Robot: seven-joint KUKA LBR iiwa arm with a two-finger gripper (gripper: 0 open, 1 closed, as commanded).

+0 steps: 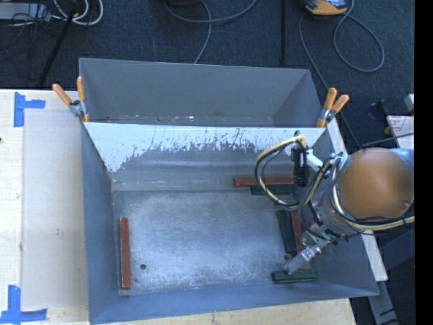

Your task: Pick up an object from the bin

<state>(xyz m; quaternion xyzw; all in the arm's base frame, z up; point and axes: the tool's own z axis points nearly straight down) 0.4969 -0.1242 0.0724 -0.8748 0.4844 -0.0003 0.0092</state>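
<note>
**A:** Where do the fingers [300, 259] stand, and why there?

**B:** Low in the near right corner of the bin [203, 100], at the end of the arm with its orange cover [375, 185], which reaches in from the right. They slant down towards a dark flat bar [285, 276] lying on the floor just beside the front wall. Their tips look to be near its middle. Whether they touch it I cannot say.

**A:** Spread or pressed together?

**B:** I cannot tell. They read as one pale slanted shape against the bar, and I see nothing pinched between them.

**A:** So the bar is the thing to be picked?

**B:** The likeliest, I judge, being nearest. Just behind it a red-and-dark pair of sticks [292, 230] runs front to back, partly under the wrist.

**A:** And the rest?

**B:** Well apart. A back brown stick [260, 181] lies along the foot of the far wall beneath the looped cables [259, 164]. A left brown stick [124, 252] lies along the left wall.

**A:** Why the slant?

**B:** My guess is that it suits how things lie. Everything here is thin and flat, and the bar hugs the front wall, which leaves little room on that side for a straight descent. Coming in tilted may help get round an end of it. The risk is slipping off so low a thing, or scraping the floor.
</note>
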